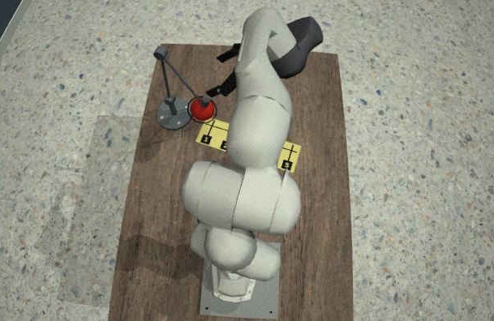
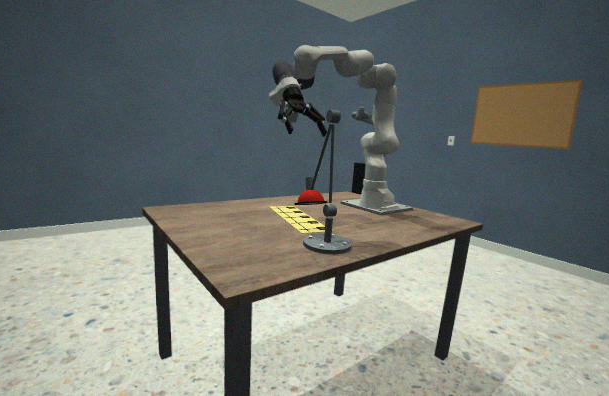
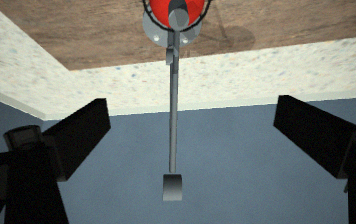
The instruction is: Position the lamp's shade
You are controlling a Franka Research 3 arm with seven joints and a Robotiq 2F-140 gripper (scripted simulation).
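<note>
The lamp's red shade (image 1: 202, 110) (image 2: 310, 197) (image 3: 160, 9) hangs low, rim down, beside the grey round foot (image 1: 165, 121) (image 2: 313, 245) (image 3: 150, 31), near the mark 1 end of the yellow numbered strip (image 1: 217, 134) (image 2: 298, 220). The lamp's elbow (image 1: 161, 53) (image 2: 333, 116) (image 3: 172, 187) stands high, with both rods folded steeply. My gripper (image 1: 217, 75) (image 2: 307, 132) (image 3: 191, 112) is open and empty, tilted toward the lamp and above shade height. In the wrist view a rod shows between the fingers, not touched. The arm hides the strip's middle in the top view; mark 5 (image 1: 287, 164) shows.
The wooden table (image 1: 315, 121) (image 2: 213, 240) bears the robot's base plate (image 1: 209, 310) (image 2: 353, 202) at the end opposite the lamp. My arm (image 1: 258, 130) (image 2: 353, 61) reaches over the strip. The lamp's foot is near the table's left edge in the top view.
</note>
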